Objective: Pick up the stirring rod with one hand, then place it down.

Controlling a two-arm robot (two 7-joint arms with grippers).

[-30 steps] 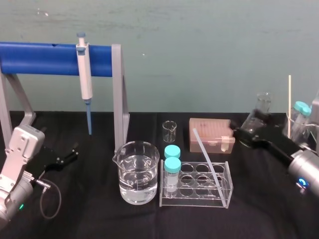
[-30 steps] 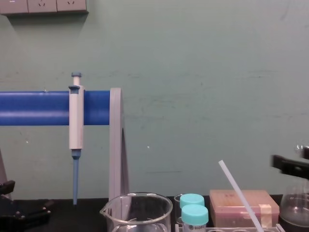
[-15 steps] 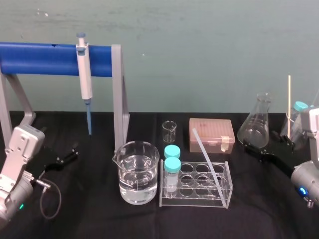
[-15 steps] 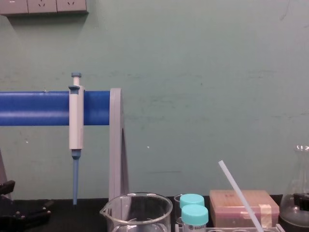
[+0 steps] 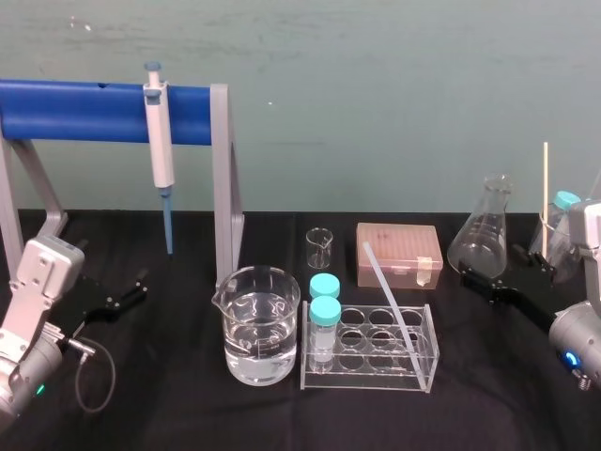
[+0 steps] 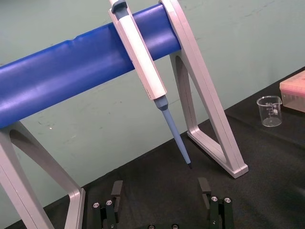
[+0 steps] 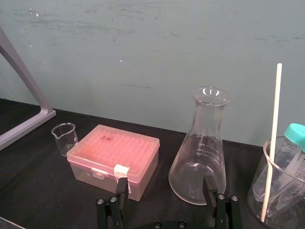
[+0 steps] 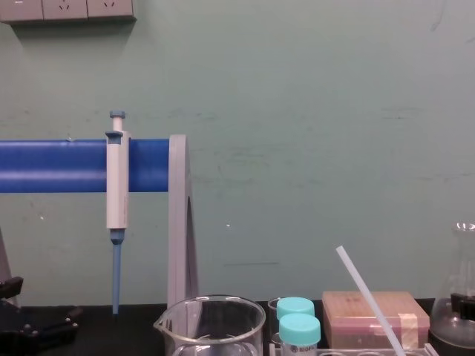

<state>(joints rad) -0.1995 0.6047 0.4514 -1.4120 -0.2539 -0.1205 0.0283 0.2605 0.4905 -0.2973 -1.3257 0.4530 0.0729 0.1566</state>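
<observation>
2 claws released, left claw parked, right claw by flask, stirring rod racked

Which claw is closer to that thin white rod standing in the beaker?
Right. The right claw is close to the stirring rod, slightly to its left and nearer the robot. The left claw is far off at the table's other side, near the blue stand.

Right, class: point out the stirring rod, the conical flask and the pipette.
stirring rod (image 7: 272, 138), right wrist view, the middle of its thin shaft.
conical flask (image 5: 481, 246), head view, its wide lower body.
pipette (image 8: 116, 189), chest view, its white barrel.
</observation>
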